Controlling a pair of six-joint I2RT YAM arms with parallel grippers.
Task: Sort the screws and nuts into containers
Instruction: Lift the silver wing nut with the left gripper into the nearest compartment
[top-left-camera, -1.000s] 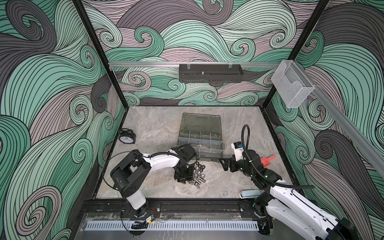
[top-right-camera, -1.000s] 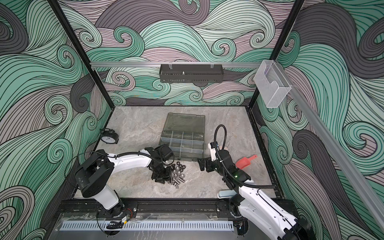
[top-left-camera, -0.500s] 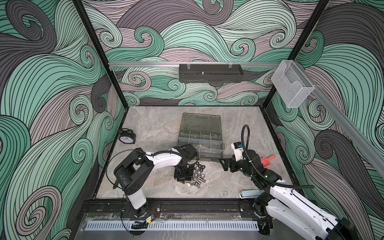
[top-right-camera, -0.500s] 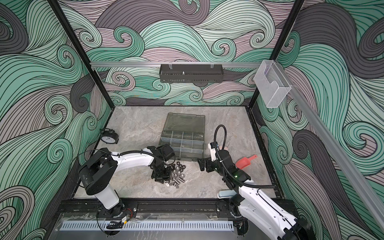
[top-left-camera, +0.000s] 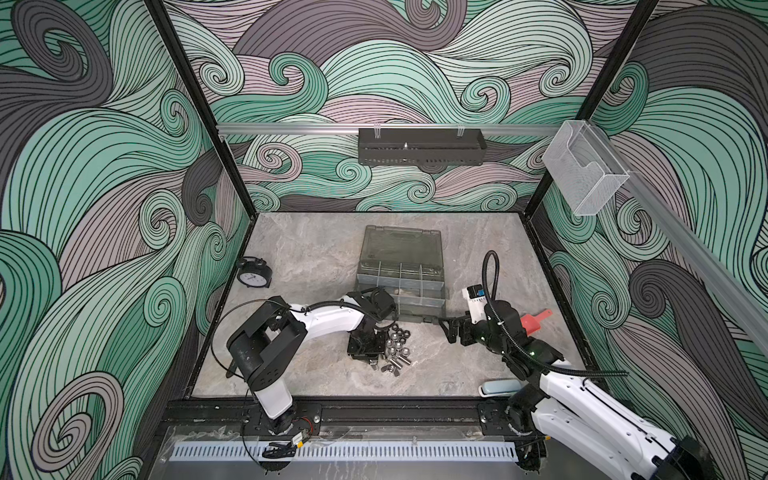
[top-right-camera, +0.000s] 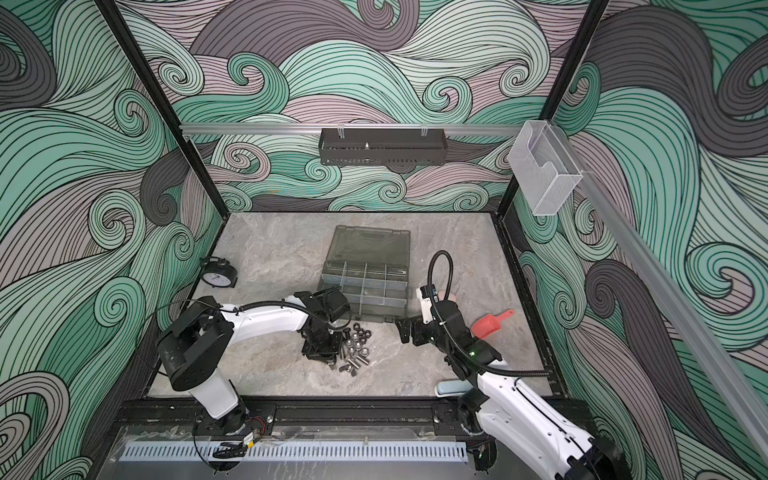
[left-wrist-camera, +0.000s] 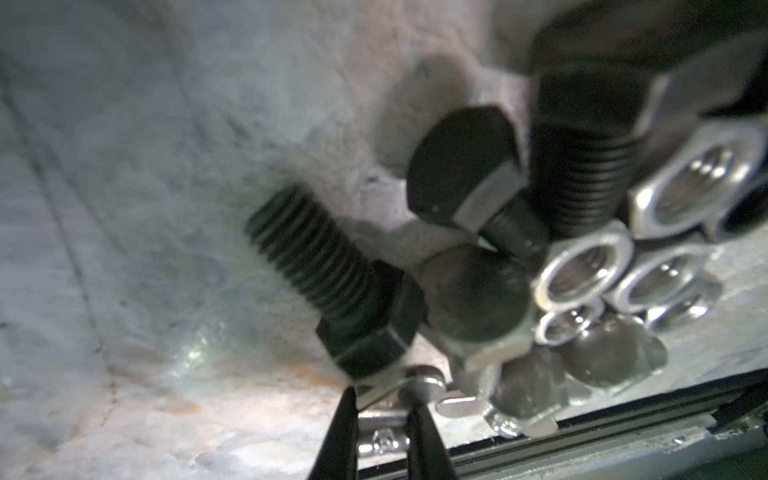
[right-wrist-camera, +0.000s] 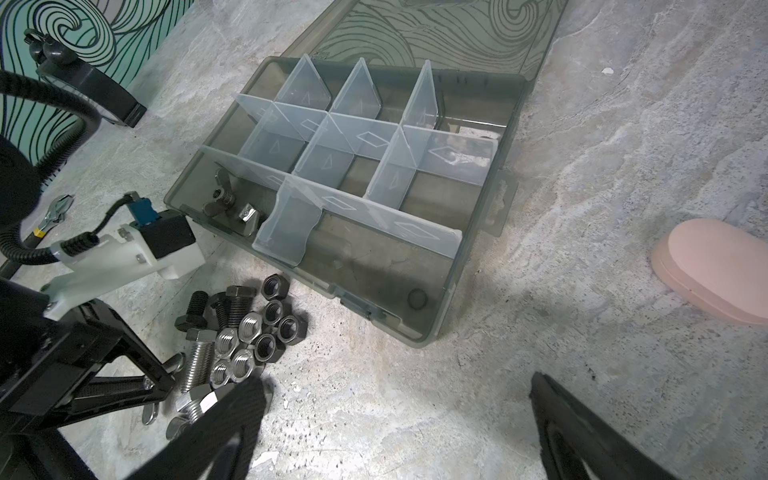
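Short black and shiny silver metal screws (right-wrist-camera: 198, 365) with six-sided heads and little black and silver six-sided nuts (right-wrist-camera: 249, 324) with round holes lie mixed in one small heap on the grey floor, just beside the open smoky grey-green plastic box (right-wrist-camera: 374, 270) with see-through walls inside.

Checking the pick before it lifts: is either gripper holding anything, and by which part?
Right gripper: open, nothing. Left gripper straddles a silver winged piece at the edge of the pile; whether it is gripped cannot be told.
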